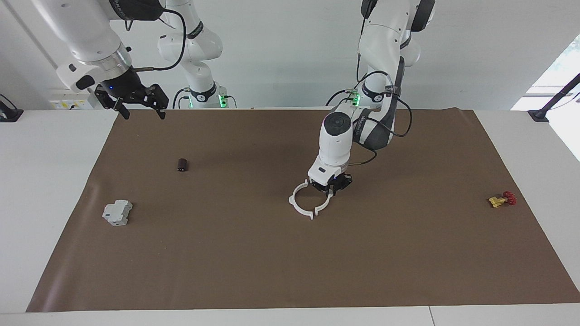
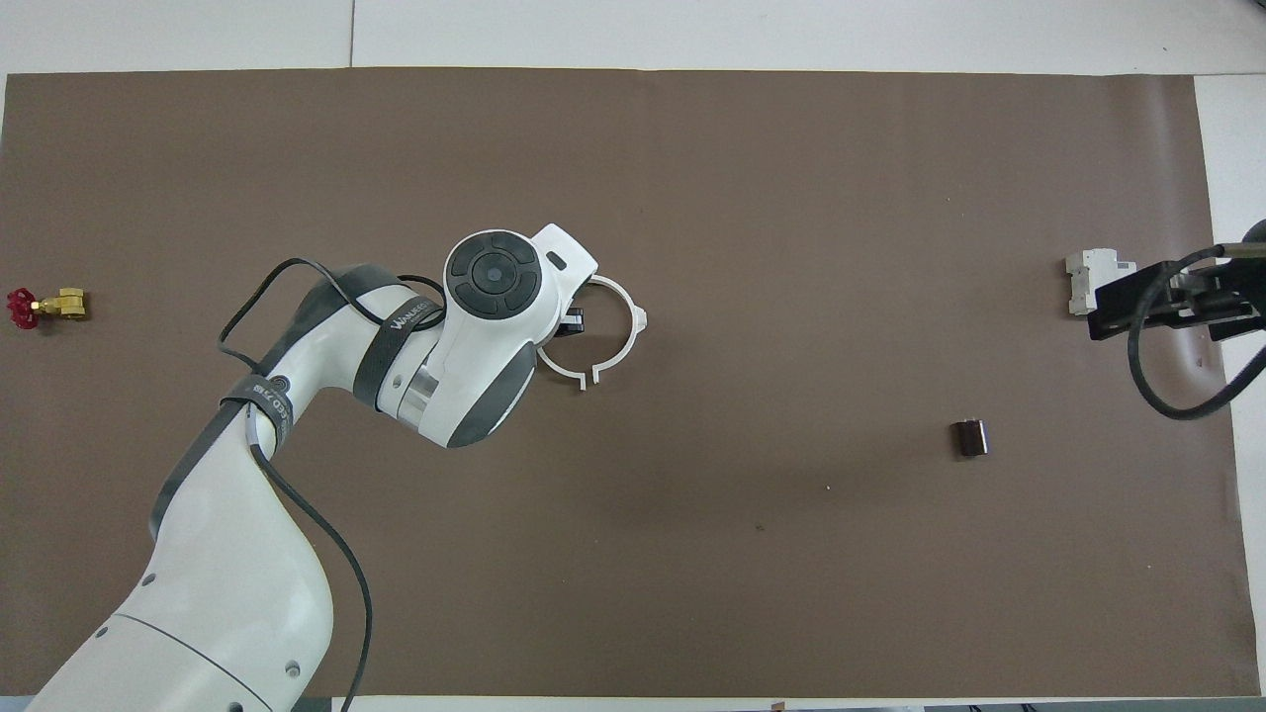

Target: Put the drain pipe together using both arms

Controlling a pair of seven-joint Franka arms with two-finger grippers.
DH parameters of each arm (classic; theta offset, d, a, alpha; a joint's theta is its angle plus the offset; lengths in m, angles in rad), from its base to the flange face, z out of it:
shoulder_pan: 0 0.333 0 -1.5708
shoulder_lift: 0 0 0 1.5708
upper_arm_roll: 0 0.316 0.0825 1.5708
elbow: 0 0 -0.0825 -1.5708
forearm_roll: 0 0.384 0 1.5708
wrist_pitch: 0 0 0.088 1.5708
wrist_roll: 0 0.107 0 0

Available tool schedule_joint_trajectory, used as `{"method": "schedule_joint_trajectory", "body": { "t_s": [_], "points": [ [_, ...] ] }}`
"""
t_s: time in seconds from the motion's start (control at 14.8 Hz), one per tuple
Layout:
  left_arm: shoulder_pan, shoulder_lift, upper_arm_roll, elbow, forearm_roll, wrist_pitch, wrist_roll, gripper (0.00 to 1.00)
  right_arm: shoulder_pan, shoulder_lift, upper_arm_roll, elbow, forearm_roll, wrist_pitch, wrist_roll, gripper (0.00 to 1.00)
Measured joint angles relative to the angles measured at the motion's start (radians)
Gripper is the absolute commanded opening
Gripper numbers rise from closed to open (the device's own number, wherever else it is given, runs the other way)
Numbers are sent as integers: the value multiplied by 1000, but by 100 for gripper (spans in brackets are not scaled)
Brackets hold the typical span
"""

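Observation:
The drain pipe lies as two white half-ring arcs in the middle of the brown mat. One arc [image 1: 292, 203] [image 2: 630, 331] rests free on the mat. My left gripper [image 1: 331, 189] [image 2: 572, 320] is down at the mat, shut on the other arc [image 1: 322, 207] [image 2: 559, 366]. The two arcs face each other as a near ring. The end tabs farther from the robots stand a small gap apart, and so do the other ends. My right gripper [image 1: 143, 113] [image 2: 1172, 302] is raised high at the right arm's end of the table, open and holding nothing.
A grey blocky box [image 1: 117, 213] [image 2: 1096, 282] and a small dark cylinder [image 1: 182, 164] [image 2: 969, 437] lie toward the right arm's end. A red-and-brass valve [image 1: 500, 199] [image 2: 45, 307] lies near the mat's edge at the left arm's end.

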Motion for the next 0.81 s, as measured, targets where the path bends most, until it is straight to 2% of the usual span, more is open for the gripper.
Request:
{"method": "schedule_joint_trajectory", "body": {
  "t_s": [0.2,0.81],
  "points": [
    [0,8,0,4,-3,5,0,0,2,-15,7,-34,-1,28,0,100],
    [2,36,1,39,-18,22,-1,0,0,-6,6,-40,-2,40,0,100]
  ]
}}
